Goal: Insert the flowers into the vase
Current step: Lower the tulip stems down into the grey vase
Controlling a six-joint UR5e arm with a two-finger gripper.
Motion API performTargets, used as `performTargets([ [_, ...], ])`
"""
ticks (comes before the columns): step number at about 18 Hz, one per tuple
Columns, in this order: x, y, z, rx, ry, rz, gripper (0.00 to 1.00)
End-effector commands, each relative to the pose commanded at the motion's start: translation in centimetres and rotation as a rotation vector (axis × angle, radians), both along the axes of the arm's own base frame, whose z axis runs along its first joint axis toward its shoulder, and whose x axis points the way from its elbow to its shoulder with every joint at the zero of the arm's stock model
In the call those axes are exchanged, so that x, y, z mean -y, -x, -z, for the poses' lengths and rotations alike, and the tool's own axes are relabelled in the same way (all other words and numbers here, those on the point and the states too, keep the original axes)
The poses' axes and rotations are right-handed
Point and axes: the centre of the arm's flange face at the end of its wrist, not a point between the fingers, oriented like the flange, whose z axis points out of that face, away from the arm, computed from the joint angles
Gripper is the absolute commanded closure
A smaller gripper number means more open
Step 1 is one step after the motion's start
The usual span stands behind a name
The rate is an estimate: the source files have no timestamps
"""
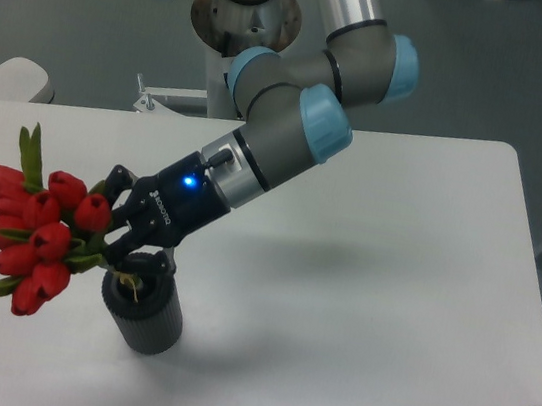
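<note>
The flowers [36,239], a tight bunch of red tulip buds with green leaves, hang tilted to the left over the table's left side. Their stems run right and down to the vase's mouth. The vase [142,314], a small dark grey ribbed cylinder, stands upright near the table's front left. My gripper [113,233] reaches down from the upper right, just above the vase's rim, and is shut on the flower stems right behind the buds. The lower stem ends look to be at or inside the mouth, partly hidden by the fingers.
The white table [372,278] stretches to the right of the vase. The arm's metal base [244,18] stands behind the table's back edge. A white rounded object [10,81] sits at the far left corner.
</note>
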Motion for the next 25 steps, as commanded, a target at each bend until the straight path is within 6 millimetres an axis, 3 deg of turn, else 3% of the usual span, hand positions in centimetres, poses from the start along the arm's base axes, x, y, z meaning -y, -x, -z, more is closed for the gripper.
performTargets([
  [15,0.9,1.3,4.3,-0.001,0.009,0.003,0.61],
  [18,1.2,1.7,4.9,0.003,0.013,-0.002,0.52],
  [22,1.4,1.8,5.3,0.009,0.018,-0.005,0.17],
  [25,1.5,2.0,5.4,0.011,0.020,-0.010,0.11],
])
